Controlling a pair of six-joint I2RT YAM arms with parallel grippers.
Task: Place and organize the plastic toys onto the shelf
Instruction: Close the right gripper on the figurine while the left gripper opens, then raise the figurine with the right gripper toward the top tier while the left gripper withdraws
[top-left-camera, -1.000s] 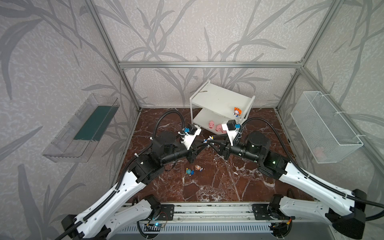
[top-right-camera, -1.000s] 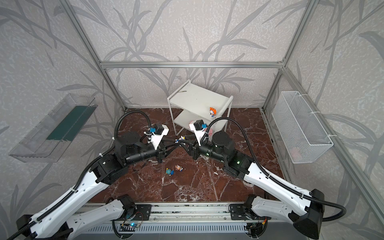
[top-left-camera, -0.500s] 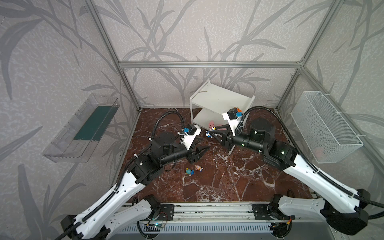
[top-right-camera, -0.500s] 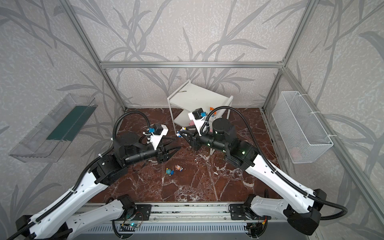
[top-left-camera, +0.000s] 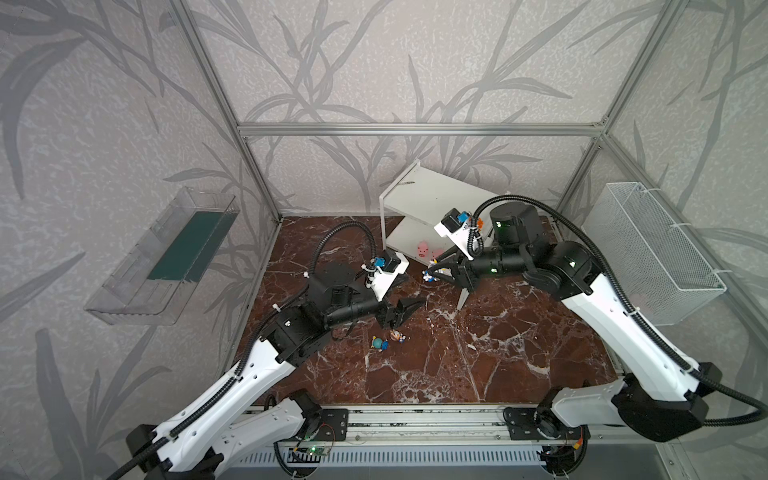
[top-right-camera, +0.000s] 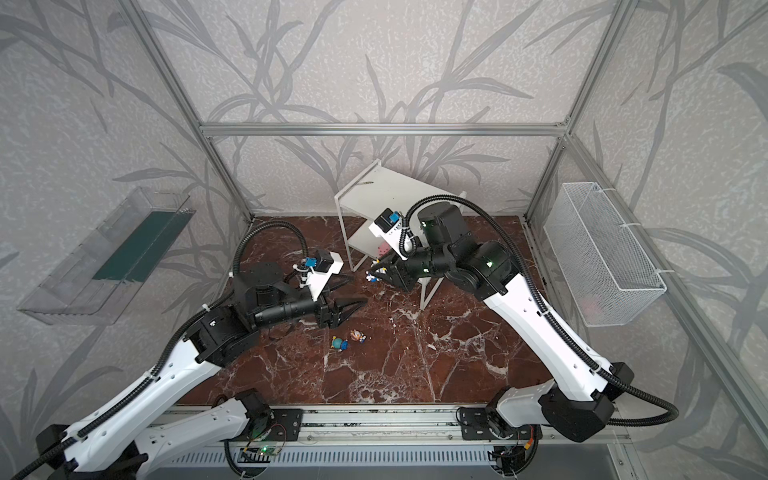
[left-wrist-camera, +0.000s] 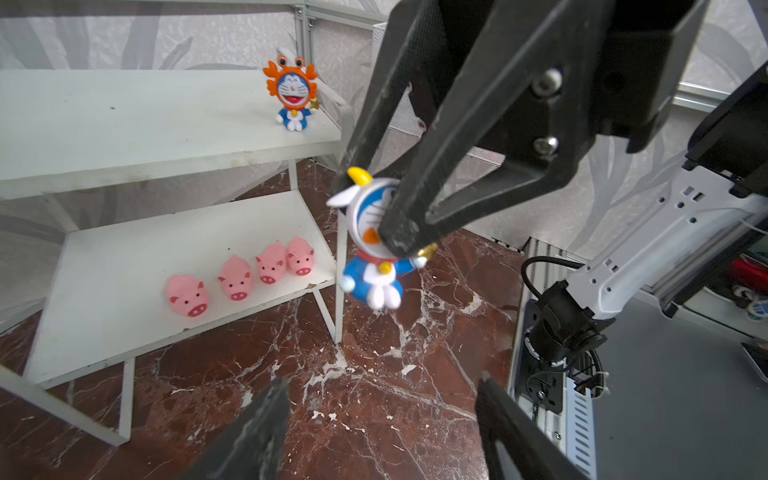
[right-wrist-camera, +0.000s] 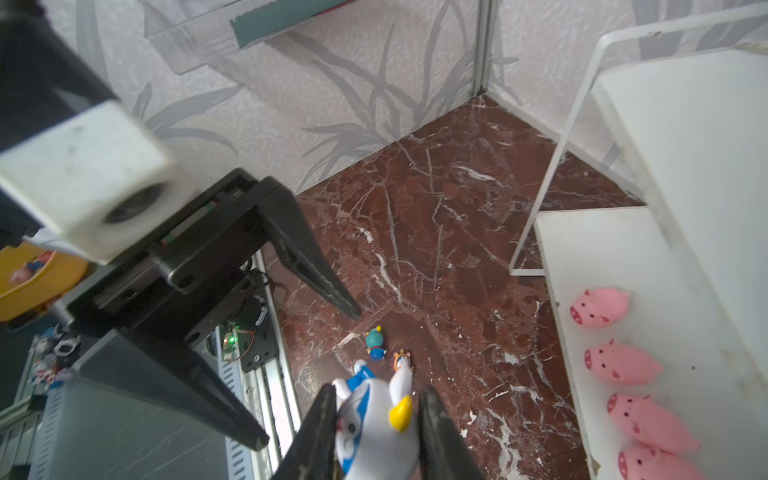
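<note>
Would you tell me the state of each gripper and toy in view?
left gripper: open, empty.
right gripper: shut on the white-gold figurine.
white-gold figurine: gripped, airborne.
orange figurine: upright, top board.
pink pigs: row, lower board.
teal figurine: loose on floor.
brown figurine: loose on floor.

White-gold figurine (left-wrist-camera: 376, 272) hangs, head clamped in right gripper (right-wrist-camera: 377, 395); four pink pigs (left-wrist-camera: 237, 277) line the shelf's (left-wrist-camera: 124, 124) lower board beside it; orange figurine (left-wrist-camera: 292, 97) upright on top; teal figurine (top-left-camera: 378, 343) and brown figurine (top-left-camera: 397, 336) lie near left gripper (top-left-camera: 409, 311).
</note>
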